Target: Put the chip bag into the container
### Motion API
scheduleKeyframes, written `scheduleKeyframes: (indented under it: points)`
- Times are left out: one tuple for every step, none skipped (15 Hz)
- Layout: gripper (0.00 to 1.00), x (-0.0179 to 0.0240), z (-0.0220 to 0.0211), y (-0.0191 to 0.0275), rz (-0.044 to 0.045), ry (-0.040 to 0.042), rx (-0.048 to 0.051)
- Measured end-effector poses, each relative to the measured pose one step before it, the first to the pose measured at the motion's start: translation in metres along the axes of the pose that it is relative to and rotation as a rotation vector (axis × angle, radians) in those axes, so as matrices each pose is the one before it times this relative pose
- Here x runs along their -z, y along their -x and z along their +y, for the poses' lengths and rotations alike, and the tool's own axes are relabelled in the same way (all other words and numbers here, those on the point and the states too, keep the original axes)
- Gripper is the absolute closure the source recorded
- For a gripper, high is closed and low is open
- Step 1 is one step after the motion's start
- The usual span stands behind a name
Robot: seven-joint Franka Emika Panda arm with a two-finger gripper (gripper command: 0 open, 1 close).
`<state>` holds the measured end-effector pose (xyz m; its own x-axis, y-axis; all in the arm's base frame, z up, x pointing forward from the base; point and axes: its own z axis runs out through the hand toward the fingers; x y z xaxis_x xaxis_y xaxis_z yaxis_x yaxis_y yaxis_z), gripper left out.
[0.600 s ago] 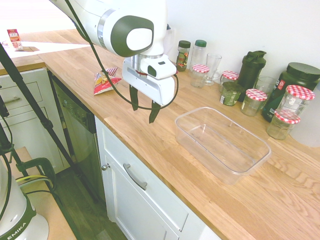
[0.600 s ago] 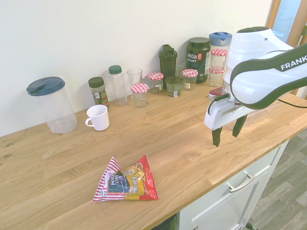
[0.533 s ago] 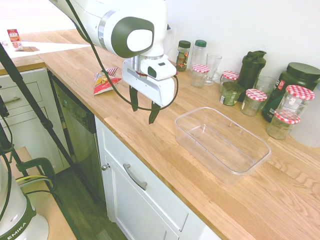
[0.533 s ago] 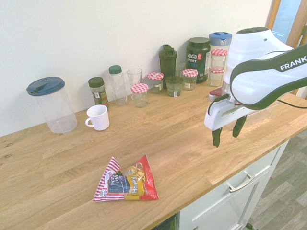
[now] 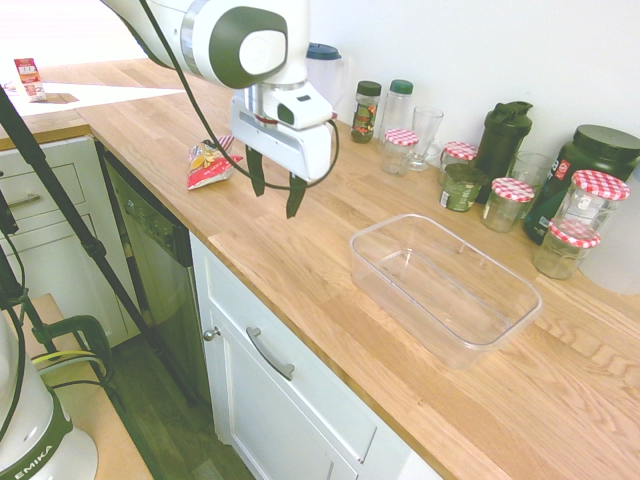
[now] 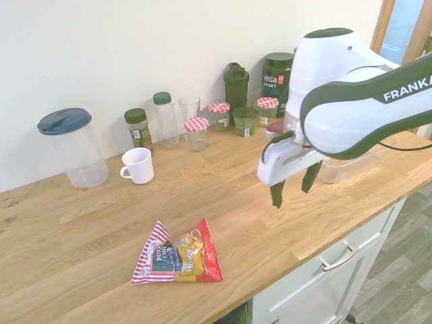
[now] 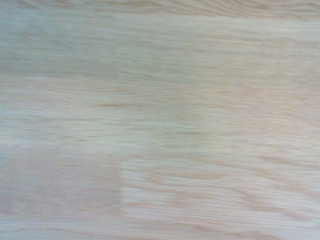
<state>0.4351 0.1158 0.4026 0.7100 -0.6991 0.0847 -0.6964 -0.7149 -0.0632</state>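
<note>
A white robot arm's end effector [image 5: 272, 189] hangs above the pale oak-plank bench [image 5: 300, 255], its two dark fingers [image 6: 276, 196] spread apart and gripping nothing. The small crinkly red chip bag with a yellow upper part and white lettering [image 6: 177, 255] lies flat on the bench near its front edge, well apart from the end effector, on the side away from the tub. In the first exterior view the bag [image 5: 211, 165] shows just left of the fingers, partly crossed by the arm's black cable. On the end effector's other side, the large clear rectangular plastic container with rounded corners and low walls [image 5: 443, 287] stands empty on the wood, near but not touching it. Behind the end effector, along the white wall, stand glass jars with red-checked lids [image 5: 401, 150], a dark green shaker bottle [image 5: 502, 139] and a clear drinking glass [image 5: 425, 136]. Farther along that wall, beyond the bag, sit a white mug [image 6: 138, 165] and a clear plastic jug with a dark blue lid [image 6: 71, 146]. The wrist view shows only blurred wood grain [image 7: 160, 120], seemingly bare bench directly beneath the end effector.
</note>
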Motion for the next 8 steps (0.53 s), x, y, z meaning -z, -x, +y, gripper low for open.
scheduleKeyframes:
  points:
    - [0.00,0.00343,-0.02144,0.01900,0.01207,-0.00514,0.01563]
    - [0.00,0.00267,-0.02307,0.01868,0.01468,-0.00353,0.01491]
    - [0.00,0.00221,-0.02533,0.01860,0.01580,-0.00262,0.01487]
    - [0.00,0.00062,-0.02331,0.01603,0.01240,-0.00096,0.01363]
    - [0.00,-0.00091,-0.02226,0.01430,0.01075,0.00268,0.01654]
    - [0.00,-0.00148,-0.02270,0.01196,0.01253,0.00436,0.01725]
    - [0.00,-0.00267,-0.02095,0.00823,0.01093,0.00318,0.01267]
    - [0.00,-0.00447,-0.02005,0.00636,0.00344,0.00257,0.01213]
